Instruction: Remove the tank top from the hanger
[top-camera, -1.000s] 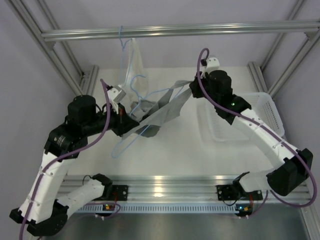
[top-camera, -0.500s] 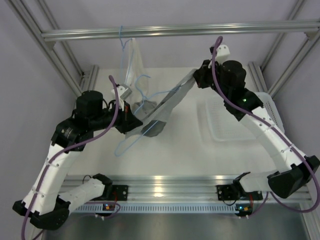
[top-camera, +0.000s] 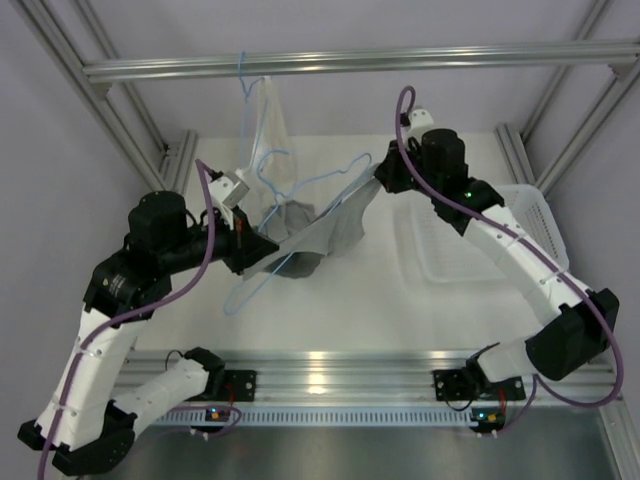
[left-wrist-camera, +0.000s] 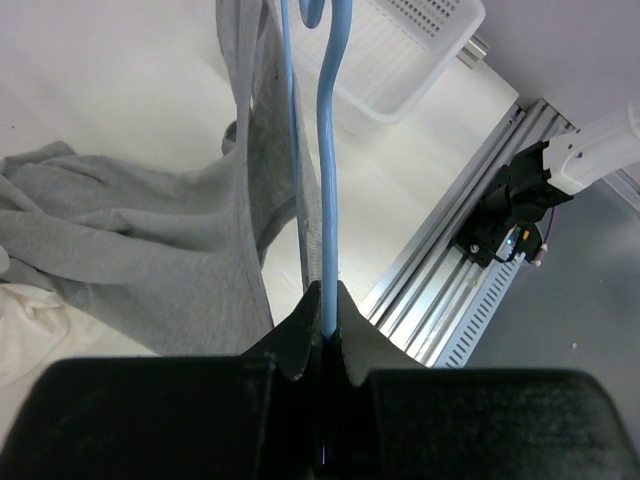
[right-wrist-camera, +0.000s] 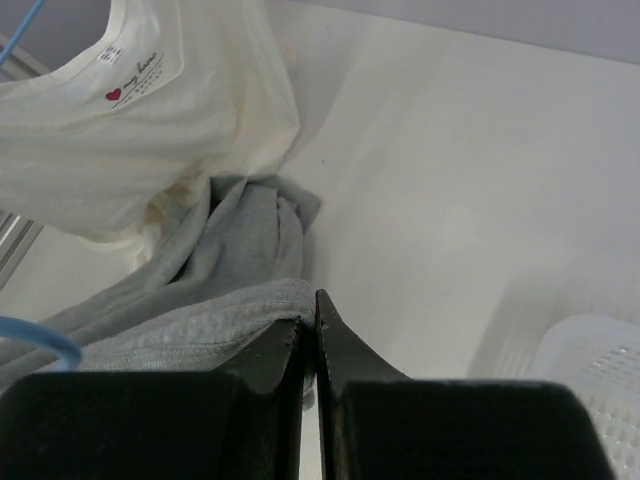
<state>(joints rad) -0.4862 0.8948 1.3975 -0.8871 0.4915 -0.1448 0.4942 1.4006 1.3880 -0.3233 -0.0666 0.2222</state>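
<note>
The light-blue hanger (top-camera: 245, 290) is tilted above the table, and my left gripper (top-camera: 252, 245) is shut on its thin frame (left-wrist-camera: 328, 200). The grey tank top (top-camera: 325, 232) sags from it in a loose sheet, with part bunched on the table (left-wrist-camera: 150, 260). My right gripper (top-camera: 380, 182) is shut on a hemmed edge of the tank top (right-wrist-camera: 200, 320), up at the hanger's far arm. In the wrist views, the left gripper (left-wrist-camera: 325, 300) pinches the blue wire and the right gripper (right-wrist-camera: 310, 305) pinches the grey cloth.
A second blue hanger (top-camera: 243, 75) hangs on the rear rail and carries a cream garment (top-camera: 265, 125) (right-wrist-camera: 150, 120). A white basket (top-camera: 480, 235) stands on the table at the right. Aluminium frame posts flank both sides.
My right gripper rose to the right, stretching the tank top taut, then dropped back down-left, so the cloth sags. The left arm swung right and returned, still holding the hanger.
</note>
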